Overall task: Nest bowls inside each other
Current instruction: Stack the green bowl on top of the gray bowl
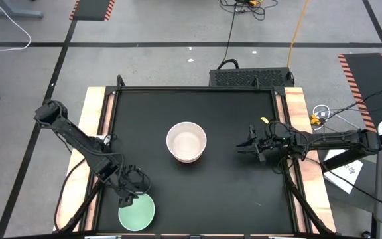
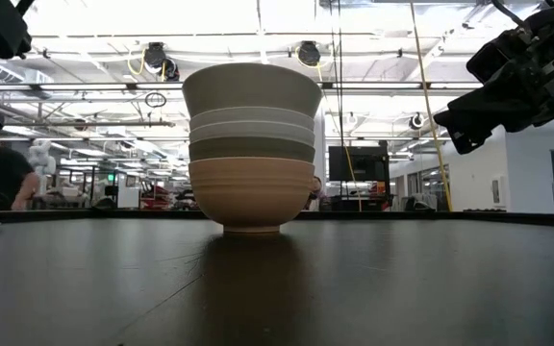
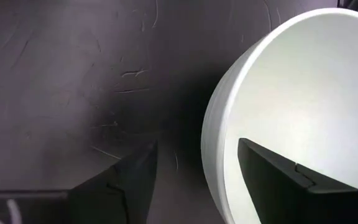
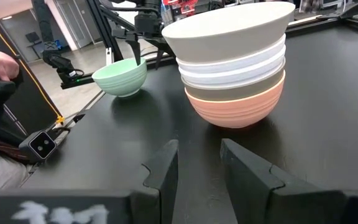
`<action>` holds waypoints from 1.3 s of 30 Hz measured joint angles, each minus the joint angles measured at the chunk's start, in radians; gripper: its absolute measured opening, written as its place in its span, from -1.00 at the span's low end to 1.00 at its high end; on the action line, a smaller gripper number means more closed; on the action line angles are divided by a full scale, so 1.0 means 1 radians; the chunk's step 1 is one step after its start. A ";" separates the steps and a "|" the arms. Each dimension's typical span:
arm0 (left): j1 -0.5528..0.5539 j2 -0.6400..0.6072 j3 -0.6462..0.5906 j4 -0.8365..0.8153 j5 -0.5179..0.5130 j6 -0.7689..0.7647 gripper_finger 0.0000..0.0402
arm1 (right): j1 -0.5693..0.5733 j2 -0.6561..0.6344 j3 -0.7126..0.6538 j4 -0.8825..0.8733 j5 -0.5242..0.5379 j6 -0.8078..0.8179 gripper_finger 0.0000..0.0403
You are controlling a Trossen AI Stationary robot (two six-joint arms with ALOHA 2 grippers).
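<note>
The mint bowl [image 1: 136, 212] sits at the table's near left edge, its rim straddled by the left gripper [image 1: 130, 194], jaws partly apart. The stack [image 1: 186, 141] lies centre; the right gripper [image 1: 249, 149], narrowly parted and empty, is farther.

nested bowl stack [image 1: 186, 141]: upright, table centre | mint bowl [image 1: 136, 213]: upright, apart, near edge
</note>
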 joint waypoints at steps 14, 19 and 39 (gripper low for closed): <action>-0.006 -0.004 -0.001 -0.002 0.014 0.208 -0.93 | 0.000 0.000 0.000 0.005 0.000 0.000 -0.43; -0.005 -0.004 -0.001 0.011 0.001 0.277 -0.95 | 0.000 0.000 0.000 0.004 0.000 -0.008 -0.43; 0.324 -0.330 0.007 -0.045 -0.004 0.750 -0.97 | 0.000 0.000 0.000 0.000 -0.003 -0.031 -0.43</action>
